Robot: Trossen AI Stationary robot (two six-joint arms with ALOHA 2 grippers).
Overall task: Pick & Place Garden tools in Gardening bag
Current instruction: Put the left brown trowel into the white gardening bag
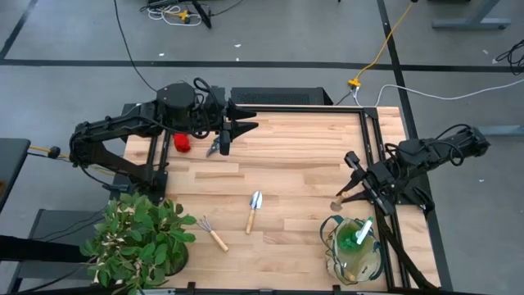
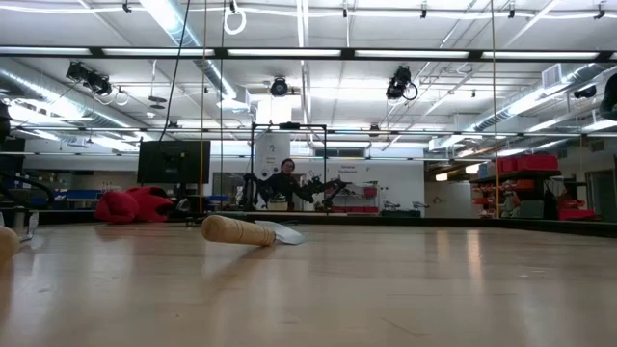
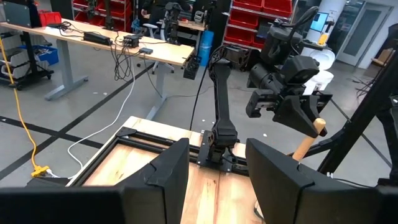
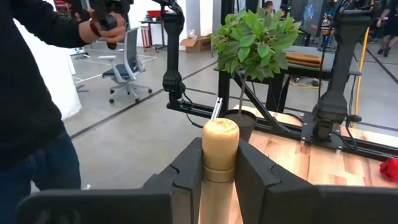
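Observation:
My right gripper (image 4: 221, 180) hangs over the table's right side, just beyond the gardening bag (image 1: 354, 250), and is shut on a garden tool with a light wooden handle (image 1: 336, 202); its metal head shows below the fingers. A green-and-white item (image 1: 361, 234) sticks out of the bag. A trowel (image 1: 254, 210) and a small rake (image 1: 212, 233) lie flat on the table. A red glove (image 1: 182, 142) and dark shears (image 1: 215, 148) lie at the far left, below my left gripper (image 3: 217, 149), which is raised, open, and holds nothing. My right gripper pinches the tool's wooden handle (image 4: 221, 171) between its two fingers, which lie across it. The rounded free end (image 4: 221, 134) sticks up above the fingers. The tool is lifted clear of the table, with the handle slanting down in the left wrist view (image 3: 306, 142).
A leafy potted plant (image 1: 137, 242) stands at the near left corner. A dark frame (image 1: 370, 139) runs along the table's far and right edges. A person (image 4: 31, 93) stands beyond the table. Bare wood lies between trowel and bag.

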